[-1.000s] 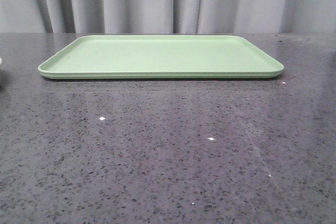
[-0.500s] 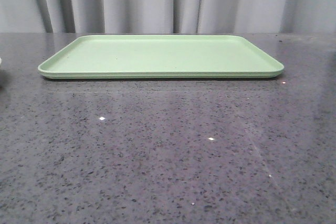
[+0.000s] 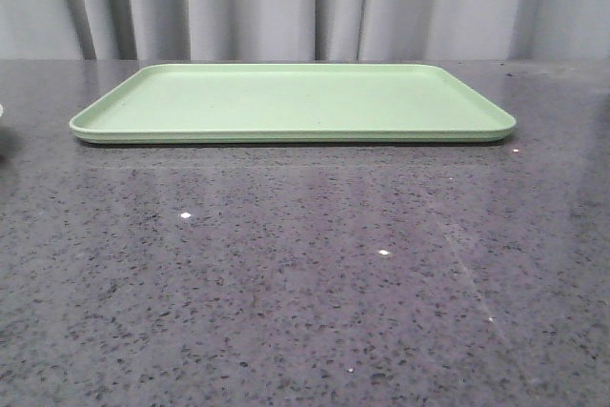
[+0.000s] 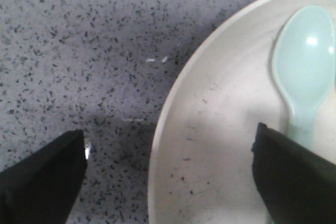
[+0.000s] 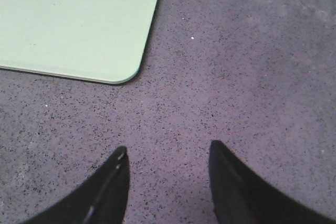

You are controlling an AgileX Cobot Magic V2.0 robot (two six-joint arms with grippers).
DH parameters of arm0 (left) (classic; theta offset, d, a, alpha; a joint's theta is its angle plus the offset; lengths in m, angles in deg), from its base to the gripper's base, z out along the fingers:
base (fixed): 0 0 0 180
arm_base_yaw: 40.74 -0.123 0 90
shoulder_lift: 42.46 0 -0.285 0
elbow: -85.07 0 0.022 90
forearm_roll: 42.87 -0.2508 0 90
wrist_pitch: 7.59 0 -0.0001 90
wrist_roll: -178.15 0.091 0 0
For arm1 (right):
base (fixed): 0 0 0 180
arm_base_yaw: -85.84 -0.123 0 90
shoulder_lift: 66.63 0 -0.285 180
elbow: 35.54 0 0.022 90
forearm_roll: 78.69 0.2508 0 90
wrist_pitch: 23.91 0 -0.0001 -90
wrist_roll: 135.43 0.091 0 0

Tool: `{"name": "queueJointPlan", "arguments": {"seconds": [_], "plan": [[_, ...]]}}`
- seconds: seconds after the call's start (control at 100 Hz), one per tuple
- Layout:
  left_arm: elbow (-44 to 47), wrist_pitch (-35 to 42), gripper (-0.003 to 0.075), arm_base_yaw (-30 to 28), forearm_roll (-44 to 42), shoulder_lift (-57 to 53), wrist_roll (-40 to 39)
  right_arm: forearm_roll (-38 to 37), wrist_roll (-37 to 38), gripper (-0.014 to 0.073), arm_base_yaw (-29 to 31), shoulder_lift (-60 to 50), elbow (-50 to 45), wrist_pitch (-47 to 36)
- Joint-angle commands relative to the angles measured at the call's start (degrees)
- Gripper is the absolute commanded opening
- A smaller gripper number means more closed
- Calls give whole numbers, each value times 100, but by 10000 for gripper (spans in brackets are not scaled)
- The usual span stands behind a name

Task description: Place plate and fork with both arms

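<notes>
Plate [image 4: 210,145]: we find it flat on the worktop [image 4: 79,51], under the left tool [image 4: 168,182]; its raised rim arcs between the two fingers, one finger over bare worktop, the other over the plate's inside.
Handling: we judge it stiff, light and smooth, likely slippery; best taken at the rim, one finger outside and one inside.
Spoon [image 4: 304,72]: pale blue-green, lying in the plate; we expect it to slide if the plate tilts, so carry it level.
Fork: not visible in any view; position unknown.
Left tool: spread wide, holding nothing.
Right tool [image 5: 168,177]: fingers apart, holding nothing, above bare worktop near a corner of the tray [image 5: 73,24].
Tray: light green, nothing on it in the front view.
</notes>
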Motion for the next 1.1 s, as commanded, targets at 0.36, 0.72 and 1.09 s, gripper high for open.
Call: {"name": "queueJointPlan", "arguments": {"seconds": [0.36, 0.72, 1.09], "plan": [[-179, 272, 617, -15, 270, 108, 5, -26, -39, 367, 17, 54, 196, -341], [-179, 189, 405, -15, 293, 108, 5, -26, -39, 365, 17, 54, 196, -337], [-179, 116, 221, -15, 296, 108, 5, -26, -39, 365, 17, 54, 196, -337]]}}
